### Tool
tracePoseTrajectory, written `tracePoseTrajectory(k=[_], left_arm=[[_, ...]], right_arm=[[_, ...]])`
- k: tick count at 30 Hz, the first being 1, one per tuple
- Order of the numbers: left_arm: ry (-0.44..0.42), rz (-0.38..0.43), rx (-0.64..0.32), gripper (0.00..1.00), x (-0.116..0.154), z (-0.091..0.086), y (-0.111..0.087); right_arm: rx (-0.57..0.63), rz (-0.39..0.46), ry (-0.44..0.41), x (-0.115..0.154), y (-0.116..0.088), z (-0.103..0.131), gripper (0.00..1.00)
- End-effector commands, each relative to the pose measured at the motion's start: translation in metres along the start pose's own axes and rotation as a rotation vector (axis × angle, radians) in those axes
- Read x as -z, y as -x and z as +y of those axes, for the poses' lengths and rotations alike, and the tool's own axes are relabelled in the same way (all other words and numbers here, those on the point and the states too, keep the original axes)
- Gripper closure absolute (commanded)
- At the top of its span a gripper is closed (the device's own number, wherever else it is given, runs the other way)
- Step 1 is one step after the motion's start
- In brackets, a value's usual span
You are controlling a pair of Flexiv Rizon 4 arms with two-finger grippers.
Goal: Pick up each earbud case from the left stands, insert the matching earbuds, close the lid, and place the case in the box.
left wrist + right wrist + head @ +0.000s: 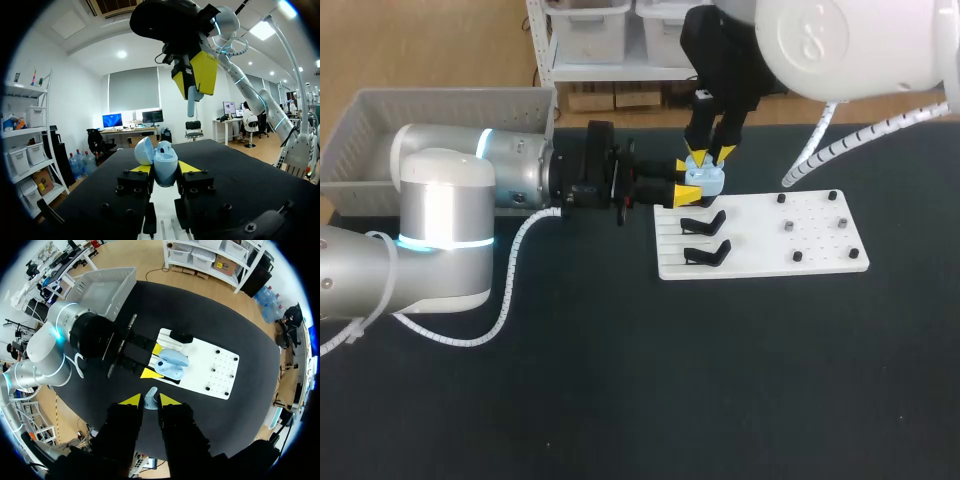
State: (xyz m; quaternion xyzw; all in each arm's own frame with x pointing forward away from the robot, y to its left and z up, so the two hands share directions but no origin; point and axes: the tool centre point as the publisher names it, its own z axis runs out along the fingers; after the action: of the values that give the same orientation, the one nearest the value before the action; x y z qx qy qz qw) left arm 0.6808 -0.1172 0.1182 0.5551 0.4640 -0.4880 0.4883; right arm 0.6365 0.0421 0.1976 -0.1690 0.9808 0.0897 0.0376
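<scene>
Pale blue and smooth, the earbud case [164, 167] is egg-like with its rounded lid swung open to one side. We are gripping it with our left gripper [685, 180], one yellow tip pressing on each flank, at the far left corner of the white board [820, 250]; it is held clear above the board. Directly over the open case, our right gripper [150, 401] is pinching a small earbud [151, 398] of the same pale blue, its stem pointing down toward the case without touching it. Two black stands [705, 222] are standing on the board just beside the case, on the nearer side. The board is lying on the black table [620, 400], and a grey box [380, 120] is resting at the table's far left corner.
</scene>
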Motion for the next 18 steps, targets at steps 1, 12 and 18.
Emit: tracePoseTrajectory(k=[1,12,18], left_arm=[[0.007,-0.002,-0.003,1.0,0.0,-0.002,0.0],[0.007,-0.002,-0.003,1.0,0.0,-0.002,0.0],[0.007,-0.002,-0.003,1.0,0.0,-0.002,0.0]], right_arm=[[0.019,0.018,0.029,-0.008,0.008,-0.005,1.0],[0.108,0.041,0.039,-0.016,0.014,-0.006,1.0],[0.145,0.048,0.023,-0.019,0.017,-0.005,1.0]])
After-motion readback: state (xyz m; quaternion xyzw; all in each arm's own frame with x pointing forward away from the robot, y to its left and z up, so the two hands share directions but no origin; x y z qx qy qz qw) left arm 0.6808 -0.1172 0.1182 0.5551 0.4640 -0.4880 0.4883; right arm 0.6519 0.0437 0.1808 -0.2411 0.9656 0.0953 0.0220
